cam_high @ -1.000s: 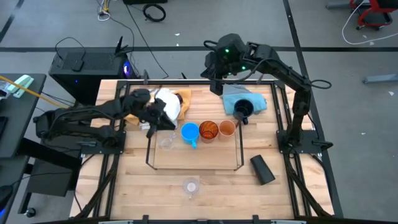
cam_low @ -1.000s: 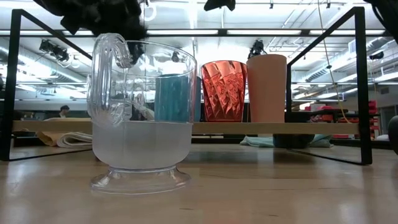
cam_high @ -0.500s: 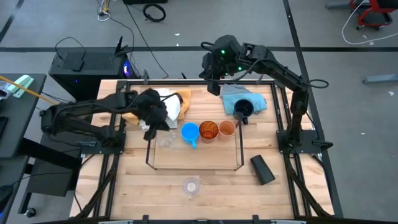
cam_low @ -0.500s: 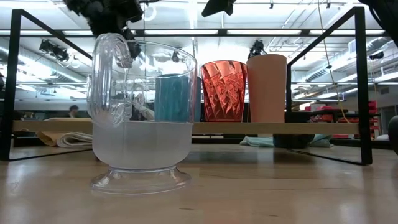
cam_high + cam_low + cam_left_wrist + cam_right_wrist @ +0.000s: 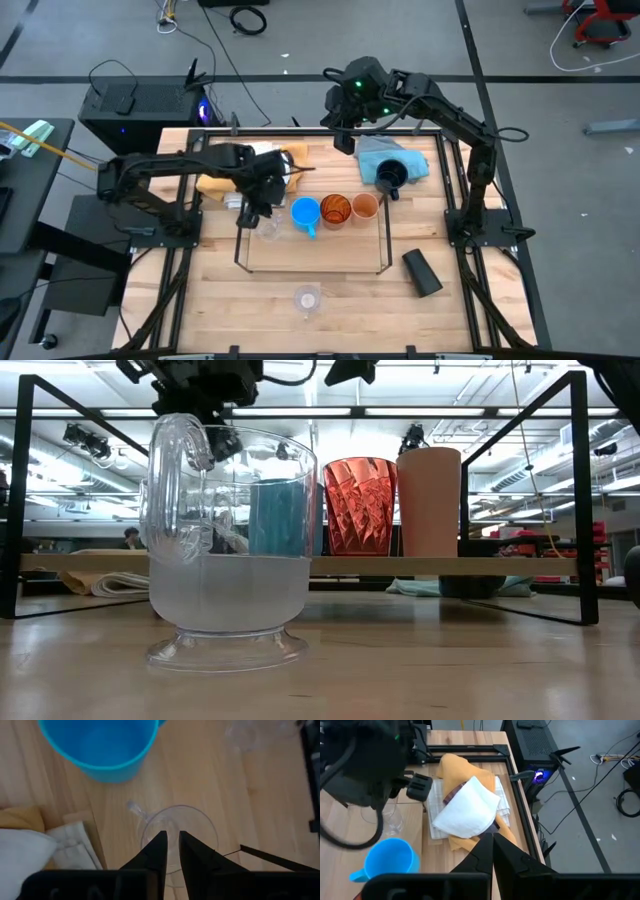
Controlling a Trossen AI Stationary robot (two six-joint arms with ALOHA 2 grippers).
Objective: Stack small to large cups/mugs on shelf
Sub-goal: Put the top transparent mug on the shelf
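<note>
High view first: we are seeing three vessels lined up upright inside the wire shelf (image 5: pixel 385 235), along its far edge — the light-blue mug (image 5: pixel 305 213), the amber tumbler (image 5: pixel 335 210) and the small orange cup (image 5: pixel 364 207), all touching or nearly so. We are judging the task as partly done. Left to place, as far as we can tell: the clear cup (image 5: pixel 266 227) at the shelf's left end, a second clear cup (image 5: pixel 307 298) on bare wood in front of the shelf, the navy mug (image 5: pixel 392 177) on the blue cloth (image 5: pixel 388 156) behind it, and the black cup (image 5: pixel 421 272) outside the right front corner.

We are hovering the left gripper (image 5: pixel 250 208) right above the clear cup at the shelf's left end; in the left wrist view its fingers are standing almost together over the rim, a thin gap showing, clamped on nothing we can see. The right gripper (image 5: pixel 340 137) is waiting high behind the shelf, fingers pressed together and empty.

That clear cup (image 5: pixel 178 836) is standing upright, mouth up, handle pointing toward the folded cloths. The black cup is lying on its side, long axis running diagonally across the table.
</note>
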